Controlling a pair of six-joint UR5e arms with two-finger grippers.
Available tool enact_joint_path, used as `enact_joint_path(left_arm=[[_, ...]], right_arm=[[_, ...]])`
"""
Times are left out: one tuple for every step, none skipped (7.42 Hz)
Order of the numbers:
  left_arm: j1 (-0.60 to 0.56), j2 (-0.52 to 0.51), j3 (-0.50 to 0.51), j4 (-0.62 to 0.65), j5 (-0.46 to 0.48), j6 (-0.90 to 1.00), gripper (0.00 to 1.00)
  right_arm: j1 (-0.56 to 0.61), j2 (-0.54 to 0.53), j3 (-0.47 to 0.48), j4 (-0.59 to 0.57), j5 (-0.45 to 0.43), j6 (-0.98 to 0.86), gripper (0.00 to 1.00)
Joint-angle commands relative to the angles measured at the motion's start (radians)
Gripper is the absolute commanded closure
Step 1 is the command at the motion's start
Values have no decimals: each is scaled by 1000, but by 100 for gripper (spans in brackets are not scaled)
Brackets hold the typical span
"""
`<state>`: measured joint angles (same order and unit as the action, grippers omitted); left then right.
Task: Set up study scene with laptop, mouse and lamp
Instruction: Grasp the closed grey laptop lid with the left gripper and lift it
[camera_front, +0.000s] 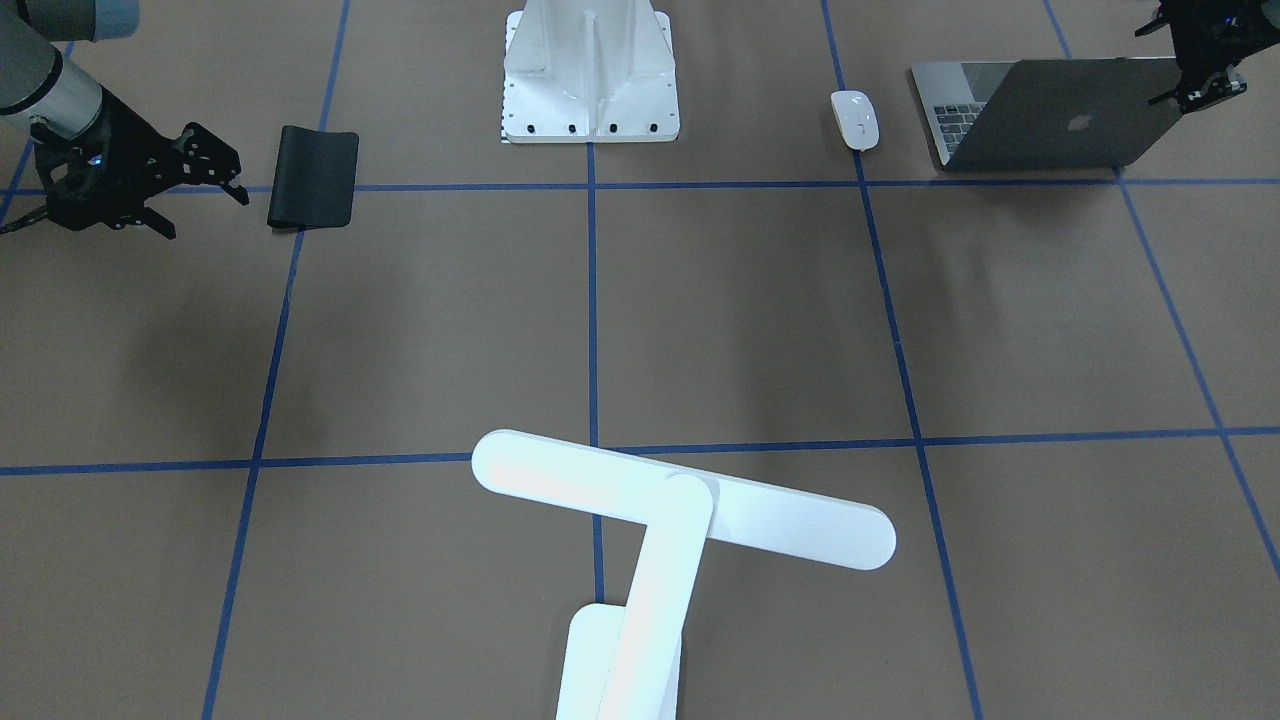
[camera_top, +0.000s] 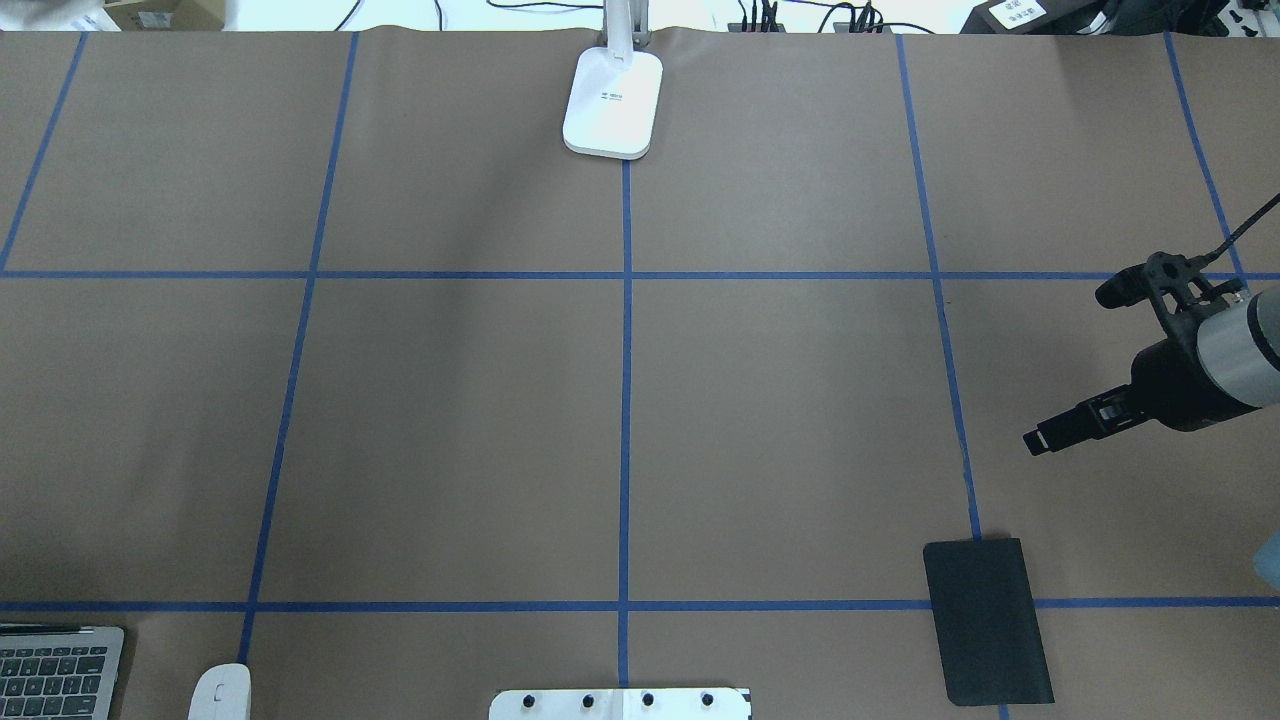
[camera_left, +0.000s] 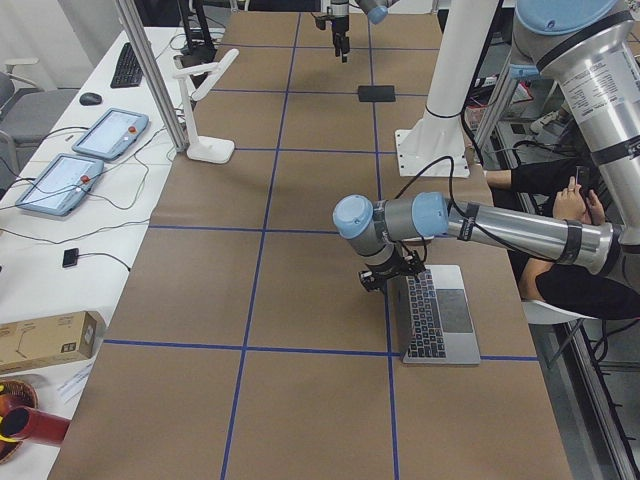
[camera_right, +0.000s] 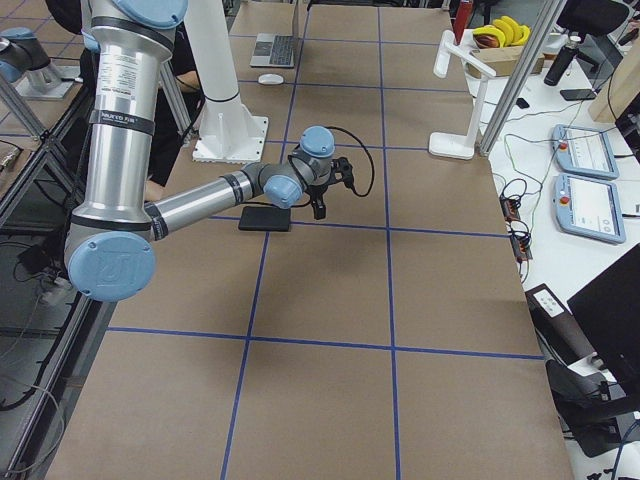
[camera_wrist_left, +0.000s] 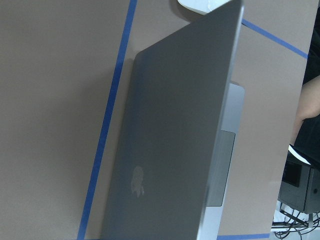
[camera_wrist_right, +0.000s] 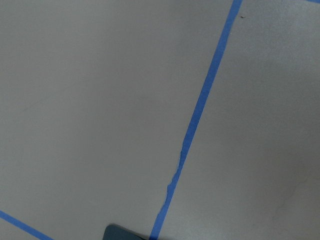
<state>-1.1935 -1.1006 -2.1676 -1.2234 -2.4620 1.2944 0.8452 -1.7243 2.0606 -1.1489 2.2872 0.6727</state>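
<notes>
Laptop (camera_front: 1060, 125) lid half raised, left gripper (camera_front: 1205, 88) at its top edge

It sits at the robot's near-left corner, long axis along the table (camera_front: 740, 320), opening toward the robot, mouse (camera_front: 855, 118) just beside; the gripper is at the lid's corner, I'd guess to swing it open (whether its jaws pinch the lid I cannot tell). Right gripper (camera_front: 208, 216) hovers by the mat (camera_front: 313, 177), jaws apart, likely idle; lamp (camera_front: 680, 505) stands far-centre.
</notes>
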Motion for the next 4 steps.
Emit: enact_joint_path(left_arm=[[-1,5,43,-68,-2,-6,11],[-1,8,43,-70,-3,-4,12],[-4,10,41,-70,-3,-3,15],[-6,10,40,-70,-3,-3,25]], right_arm=[[0,2,3,0,0,-1,2],[0,2,4,0,0,-1,2],[0,2,4,0,0,-1,2],[0,2,4,0,0,-1,2]])
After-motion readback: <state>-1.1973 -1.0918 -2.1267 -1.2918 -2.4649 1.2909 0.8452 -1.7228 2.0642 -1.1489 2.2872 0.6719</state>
